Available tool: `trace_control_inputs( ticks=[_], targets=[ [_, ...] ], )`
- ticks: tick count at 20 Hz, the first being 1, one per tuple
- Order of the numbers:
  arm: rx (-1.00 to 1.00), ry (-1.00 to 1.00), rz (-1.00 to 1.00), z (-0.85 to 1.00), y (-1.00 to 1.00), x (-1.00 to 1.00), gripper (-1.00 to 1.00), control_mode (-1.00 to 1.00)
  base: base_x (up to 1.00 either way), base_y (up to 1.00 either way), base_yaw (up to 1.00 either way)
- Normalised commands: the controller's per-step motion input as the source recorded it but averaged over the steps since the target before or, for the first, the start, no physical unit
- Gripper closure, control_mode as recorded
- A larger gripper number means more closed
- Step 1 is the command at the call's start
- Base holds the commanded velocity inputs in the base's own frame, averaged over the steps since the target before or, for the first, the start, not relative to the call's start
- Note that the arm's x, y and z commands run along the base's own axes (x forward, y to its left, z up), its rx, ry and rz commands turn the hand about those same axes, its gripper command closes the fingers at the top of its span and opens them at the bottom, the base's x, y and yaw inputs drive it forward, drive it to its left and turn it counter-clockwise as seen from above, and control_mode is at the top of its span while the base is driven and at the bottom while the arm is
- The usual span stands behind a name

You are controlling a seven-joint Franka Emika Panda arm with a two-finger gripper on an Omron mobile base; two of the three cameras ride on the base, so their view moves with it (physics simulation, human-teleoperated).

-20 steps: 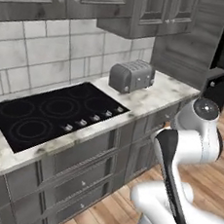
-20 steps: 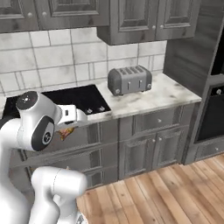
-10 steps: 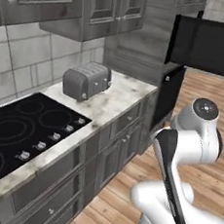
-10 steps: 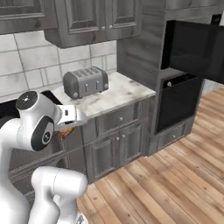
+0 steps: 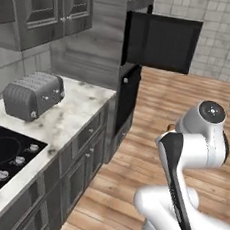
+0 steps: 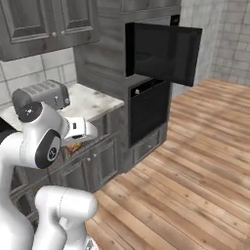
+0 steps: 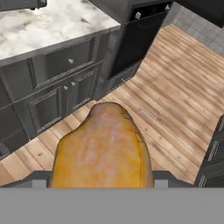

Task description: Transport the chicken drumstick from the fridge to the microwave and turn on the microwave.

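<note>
With the chicken drumstick (image 7: 103,146) grasped in the jaws over the wood floor (image 7: 170,100), the robot is judged mid-carry toward the microwave (image 6: 163,51), whose door hangs open, needing a closer approach next.

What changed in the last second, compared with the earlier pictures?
The base turned right along the counter, so the toaster slid left and the open microwave came into view ahead. The gripper still holds the chicken drumstick; the arm's pose looks unchanged.
</note>
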Motion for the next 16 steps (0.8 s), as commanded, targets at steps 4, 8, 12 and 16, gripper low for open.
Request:
trace_control_inputs(
  ticks=[4, 8, 12, 16],
  targets=[
    [0.00, 0.00, 0.00, 0.00, 0.00, 0.00, 1.00, 1.00, 0.54, -0.20, -0.40],
    [0.00, 0.00, 0.00, 0.00, 0.00, 0.00, 1.00, 1.00, 0.62, -0.13, -0.37],
    [0.00, 0.00, 0.00, 0.00, 0.00, 0.00, 1.00, 1.00, 0.71, -0.07, -0.36],
    [0.00, 0.00, 0.00, 0.00, 0.00, 0.00, 1.00, 1.00, 0.76, -0.02, -0.33]
  ],
)
